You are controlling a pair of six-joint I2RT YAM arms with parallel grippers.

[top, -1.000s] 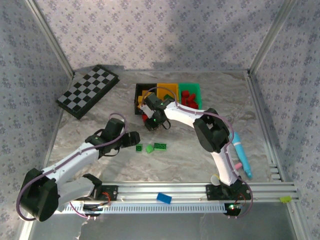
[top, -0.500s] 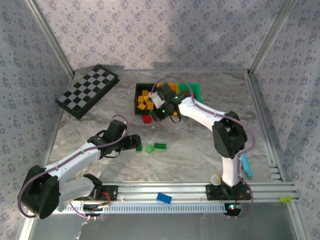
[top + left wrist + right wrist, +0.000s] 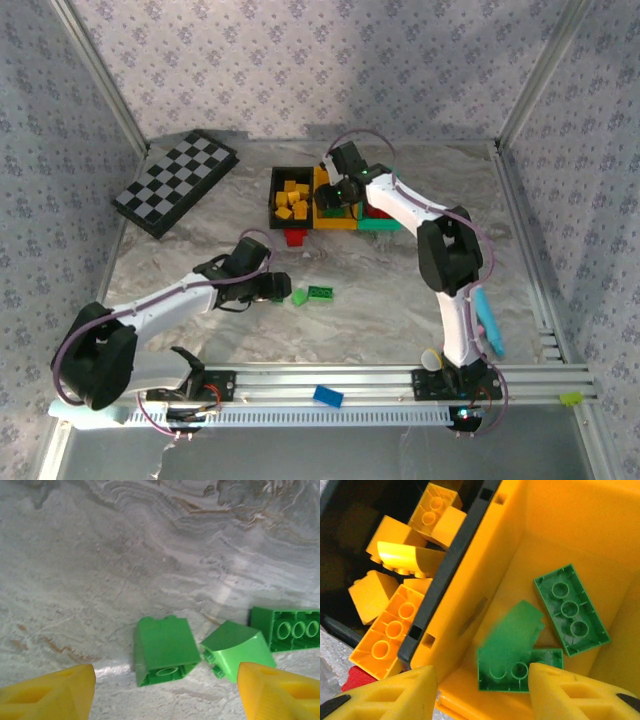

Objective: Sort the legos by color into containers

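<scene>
My right gripper (image 3: 480,695) hangs open over the yellow-orange container (image 3: 555,535), also seen from above as the gripper (image 3: 336,196) over the bin (image 3: 334,222). Three green legos lie in that bin: a long one (image 3: 571,610), one by the near wall (image 3: 520,671) and a blurred one (image 3: 516,627) on top of it. The black container (image 3: 273,196) holds several yellow-orange legos (image 3: 387,640). My left gripper (image 3: 165,700) stands open low over the table, its fingers either side of a green lego (image 3: 162,649). A curved green lego (image 3: 235,647) and a long green one (image 3: 290,629) lie to its right.
A red lego (image 3: 296,237) lies on the table in front of the black bin. The green container (image 3: 385,223) sits partly under the right arm. A checkered board (image 3: 175,182) lies at the back left. A blue brick (image 3: 327,396) rests on the front rail, a teal pen-like thing (image 3: 485,318) at the right.
My right gripper has travelled from near the red lego back over the yellow-orange bin and opened, letting a green lego go. My left gripper has slid slightly right beside the green legos.
</scene>
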